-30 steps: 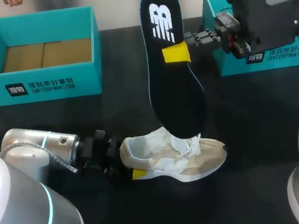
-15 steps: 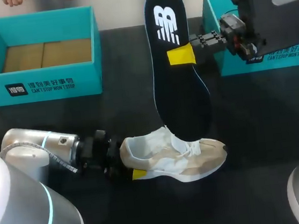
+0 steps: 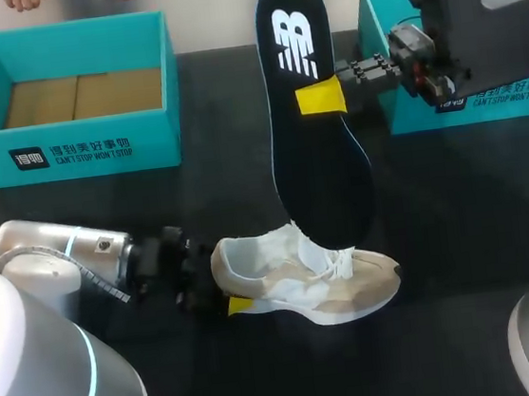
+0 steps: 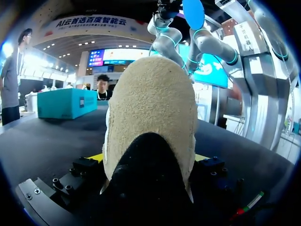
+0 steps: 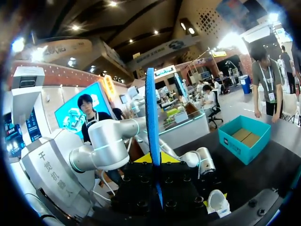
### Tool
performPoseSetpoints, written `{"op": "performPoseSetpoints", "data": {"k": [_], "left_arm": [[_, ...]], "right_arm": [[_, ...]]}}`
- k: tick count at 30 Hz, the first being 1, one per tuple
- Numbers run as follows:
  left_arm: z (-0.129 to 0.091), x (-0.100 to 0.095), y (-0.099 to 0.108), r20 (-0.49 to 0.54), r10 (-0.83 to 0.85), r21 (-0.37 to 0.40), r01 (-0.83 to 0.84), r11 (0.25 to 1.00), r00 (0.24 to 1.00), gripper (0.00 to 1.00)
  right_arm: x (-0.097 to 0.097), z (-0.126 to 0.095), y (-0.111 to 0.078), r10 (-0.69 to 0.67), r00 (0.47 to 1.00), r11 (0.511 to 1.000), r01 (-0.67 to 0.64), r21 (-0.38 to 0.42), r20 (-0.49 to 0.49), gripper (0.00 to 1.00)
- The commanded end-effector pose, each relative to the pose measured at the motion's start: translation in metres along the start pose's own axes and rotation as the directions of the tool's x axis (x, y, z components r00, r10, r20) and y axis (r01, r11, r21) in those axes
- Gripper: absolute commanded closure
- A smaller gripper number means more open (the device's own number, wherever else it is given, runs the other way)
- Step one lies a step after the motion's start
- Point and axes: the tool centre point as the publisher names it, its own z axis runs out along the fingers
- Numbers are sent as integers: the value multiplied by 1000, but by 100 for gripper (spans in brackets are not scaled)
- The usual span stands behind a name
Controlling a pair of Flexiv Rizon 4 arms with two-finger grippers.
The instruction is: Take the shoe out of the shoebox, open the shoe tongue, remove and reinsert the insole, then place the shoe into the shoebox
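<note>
The right end effector (image 3: pixel 329 95) clamps the insole (image 3: pixel 317 168) at the shoe's (image 3: pixel 322 282) twelve o'clock; the left end effector (image 3: pixel 225 288) pinches the heel. Feed the insole's toe end into the opening slowly, heel steady.

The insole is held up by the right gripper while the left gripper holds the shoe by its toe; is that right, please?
Not quite: the head view shows the left gripper holding the shoe by its heel, not its toe. The right gripper does hold the insole up.
</note>
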Motion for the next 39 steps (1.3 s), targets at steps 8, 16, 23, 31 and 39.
{"op": "performPoseSetpoints", "data": {"k": [8, 16, 23, 31, 39], "left_arm": [[-22, 10, -3, 55, 26, -60, -23, 998, 998, 0], [-40, 11, -3, 93, 44, -142, -31, 989, 995, 0], [-56, 10, -3, 155, 69, -329, -14, 944, 985, 0], [-63, 13, -14, 144, 142, -462, -60, 885, 979, 0], [-63, 13, -14, 144, 142, -462, -60, 885, 979, 0]], "right_arm": [[-3, 5, 3, 1, 1000, 1000, -1, 5, -2, 100], [-3, 5, 3, 1, 1000, 1000, -1, 5, -2, 100], [-3, 5, 3, 1, 1000, 1000, -1, 5, -2, 100], [-3, 5, 3, 1, 1000, 1000, -1, 5, -2, 100], [-3, 5, 3, 1, 1000, 1000, -1, 5, -2, 100]]}}
